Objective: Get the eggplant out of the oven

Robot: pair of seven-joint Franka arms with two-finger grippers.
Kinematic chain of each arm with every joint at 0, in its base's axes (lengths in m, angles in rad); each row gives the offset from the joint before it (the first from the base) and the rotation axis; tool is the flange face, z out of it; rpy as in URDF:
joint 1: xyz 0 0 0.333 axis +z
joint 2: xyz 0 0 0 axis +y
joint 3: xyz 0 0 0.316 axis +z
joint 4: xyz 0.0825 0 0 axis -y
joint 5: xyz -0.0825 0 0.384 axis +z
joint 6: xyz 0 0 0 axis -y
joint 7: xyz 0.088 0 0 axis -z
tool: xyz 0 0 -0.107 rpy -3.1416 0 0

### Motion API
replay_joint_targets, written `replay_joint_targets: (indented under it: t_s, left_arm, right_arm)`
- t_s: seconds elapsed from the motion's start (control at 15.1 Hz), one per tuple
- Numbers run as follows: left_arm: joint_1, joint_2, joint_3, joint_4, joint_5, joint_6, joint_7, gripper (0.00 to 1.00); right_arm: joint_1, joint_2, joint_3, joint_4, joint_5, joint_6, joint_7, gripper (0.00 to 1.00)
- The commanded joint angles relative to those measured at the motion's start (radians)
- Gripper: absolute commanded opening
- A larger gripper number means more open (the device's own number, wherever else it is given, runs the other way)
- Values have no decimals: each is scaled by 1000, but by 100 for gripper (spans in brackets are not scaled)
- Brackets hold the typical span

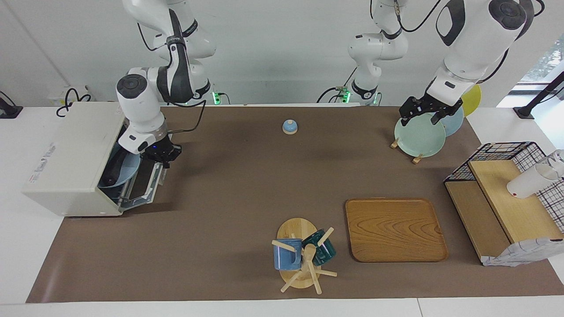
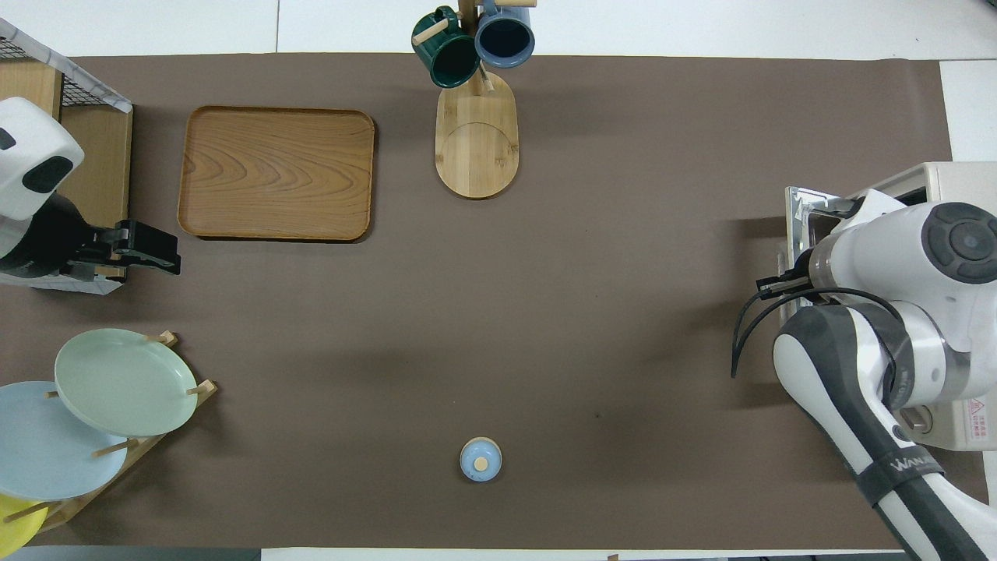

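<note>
So oven (image 1: 70, 163) door partway down, right gripper (image 1: 162, 156) clenched on handle, eggplant (image 1: 115, 167) not yet out, left gripper (image 1: 422, 112) released over plates (image 1: 418, 136)

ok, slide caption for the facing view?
Right gripper shut on the oven door handle, door partway down; eggplant still inside.

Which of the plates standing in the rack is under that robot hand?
The pale green plate, the front one in the plate rack. The open left gripper hangs over its top edge; the light blue plate and yellow plate stand farther back.
</note>
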Motion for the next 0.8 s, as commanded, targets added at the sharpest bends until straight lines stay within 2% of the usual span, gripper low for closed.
replay_joint_targets:
  t_s: [0.0,0.33,0.6,0.73]
  left_arm:
    - [11,-16,-10,-13,9,-10,1,100]
    - [11,-16,-10,-13,7,-10,1,100]
    - [11,-16,-10,-13,7,-10,1,100]
    - [11,-16,-10,-13,7,-10,1,100]
  right_arm:
    - [-17,27,-12,-27,-8,103,-6,0]
    - [-14,83,-11,-28,-4,147,47,0]
    - [-14,88,-11,-30,15,144,63,0]
    - [-14,79,-11,-68,36,148,65,0]
